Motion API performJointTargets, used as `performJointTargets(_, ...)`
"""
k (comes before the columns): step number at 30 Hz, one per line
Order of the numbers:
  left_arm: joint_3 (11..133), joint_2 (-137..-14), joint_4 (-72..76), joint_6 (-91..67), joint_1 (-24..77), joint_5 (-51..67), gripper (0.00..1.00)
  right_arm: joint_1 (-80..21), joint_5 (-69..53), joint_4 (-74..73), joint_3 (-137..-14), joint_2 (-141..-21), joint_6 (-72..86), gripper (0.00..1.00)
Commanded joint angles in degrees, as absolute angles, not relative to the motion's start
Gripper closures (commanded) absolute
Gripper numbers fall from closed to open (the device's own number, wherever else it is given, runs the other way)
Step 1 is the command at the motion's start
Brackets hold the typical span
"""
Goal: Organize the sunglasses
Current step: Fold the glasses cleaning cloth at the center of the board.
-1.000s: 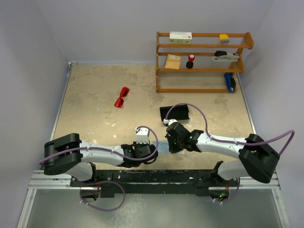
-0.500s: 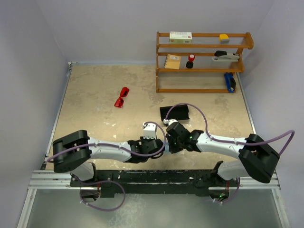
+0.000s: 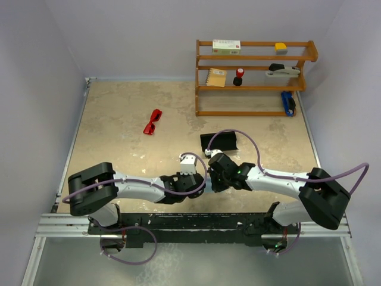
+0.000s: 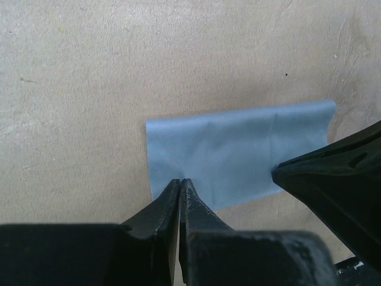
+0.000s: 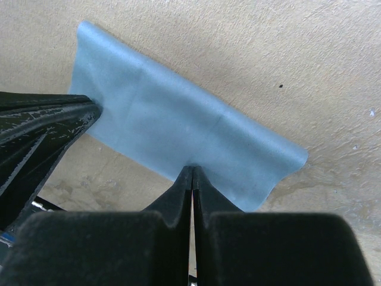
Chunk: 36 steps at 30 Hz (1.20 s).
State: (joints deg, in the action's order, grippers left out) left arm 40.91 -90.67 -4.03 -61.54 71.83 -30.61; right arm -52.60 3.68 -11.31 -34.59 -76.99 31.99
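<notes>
The sunglasses [image 3: 153,121] lie on the counter [image 3: 113,143], well apart from both arms. Left jaws and right jaws each rest shut on top of the cloth [image 4: 238,149]. Light, rigid, probably scratch-prone: grip the frame's bridge, not lenses.

Bare tabletop [image 3: 119,107] rings the sunglasses [image 3: 153,121]. Shelf [image 3: 205,77] and case [image 3: 219,142] stand to the right; left arm [image 3: 143,186] and right arm [image 3: 274,177] crowd the near centre over the cloth [image 4: 238,149].
</notes>
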Motion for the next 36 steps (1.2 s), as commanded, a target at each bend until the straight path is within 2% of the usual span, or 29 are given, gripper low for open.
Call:
performJointTargets(1, 39.19, -89.34, -4.42, -64.15, 72.42, -27.63, 1.00, -52.82, 4.64, -12.22, -33.67, -79.76, 32.67, 1.00)
performJointTargets(14, 37.48, -88.12, -9.32, -67.70, 74.95, -24.39, 1.00, -52.82, 4.23, -12.10, -33.59, -80.42, 33.30, 1.00)
performJointTargets(25, 39.52, -82.13, -18.08, -69.25, 75.10, -30.09, 1.00, -52.82, 5.05, -12.37, -34.23, -79.74, 33.27, 1.00)
performJointTargets(26, 40.34, -81.15, -19.48, -69.71, 75.02, -31.54, 0.93, -52.82, 5.34, -12.25, -34.19, -79.77, 33.38, 1.00)
performJointTargets(30, 42.33, -79.38, -20.83, -69.38, 73.63, -32.83, 0.81, -52.82, 6.17, -11.24, -33.85, -79.72, 33.38, 1.00)
performJointTargets(36, 44.12, -81.30, -19.34, -68.52, 71.00, -31.29, 0.71, -52.82, 6.13, -10.59, -33.82, -79.97, 33.33, 1.00)
